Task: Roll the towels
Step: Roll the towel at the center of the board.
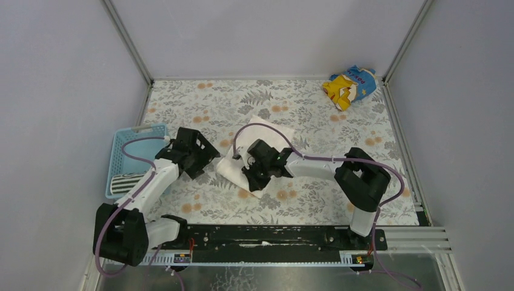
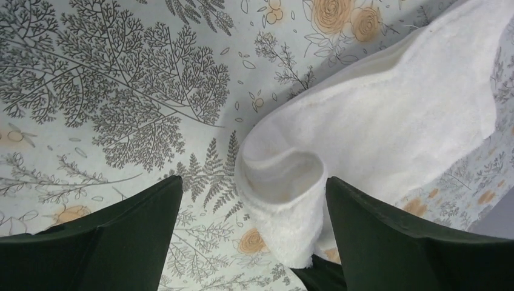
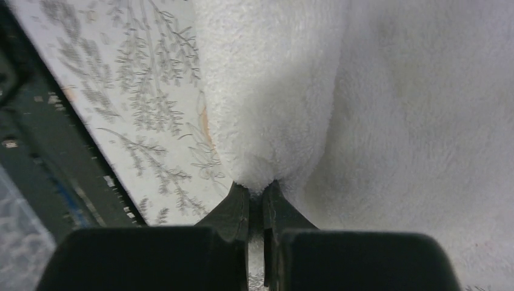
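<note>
"Since you ask where the big one is: the white towel lies mid-bench, its near end curled over."

"And the striped towel?"

"In the blue basket at the left edge. Your right gripper pinches the white towel's fold, its jaws nearly together. Your left gripper stands wide — the curled end lies beyond its fingers."
</note>
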You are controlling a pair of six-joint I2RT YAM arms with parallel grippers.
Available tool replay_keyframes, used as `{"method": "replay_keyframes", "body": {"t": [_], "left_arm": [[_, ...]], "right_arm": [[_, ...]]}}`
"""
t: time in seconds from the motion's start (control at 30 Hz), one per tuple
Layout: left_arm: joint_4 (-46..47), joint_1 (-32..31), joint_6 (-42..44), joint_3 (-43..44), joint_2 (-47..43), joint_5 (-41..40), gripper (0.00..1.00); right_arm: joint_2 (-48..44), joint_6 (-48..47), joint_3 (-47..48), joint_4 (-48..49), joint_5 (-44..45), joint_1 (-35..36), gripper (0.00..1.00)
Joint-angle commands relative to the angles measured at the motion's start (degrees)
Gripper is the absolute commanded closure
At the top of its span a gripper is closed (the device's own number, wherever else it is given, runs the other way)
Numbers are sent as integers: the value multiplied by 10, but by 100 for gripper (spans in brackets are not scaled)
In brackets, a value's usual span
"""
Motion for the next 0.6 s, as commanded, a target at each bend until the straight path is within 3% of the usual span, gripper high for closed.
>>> {"method": "replay_keyframes", "body": {"t": [0.0,0.3,0.57], "left_arm": [[-39,3,15,0,-42,-1,11],[6,-10,-6,-47,-83,106,5],[65,-69,-48,-41,-30,101,5]], "right_arm": [[10,63,-26,34,-224,-38,100],[57,133,-19,77,-386,-115,99],[100,186,-42,128,-428,-158,97]]}}
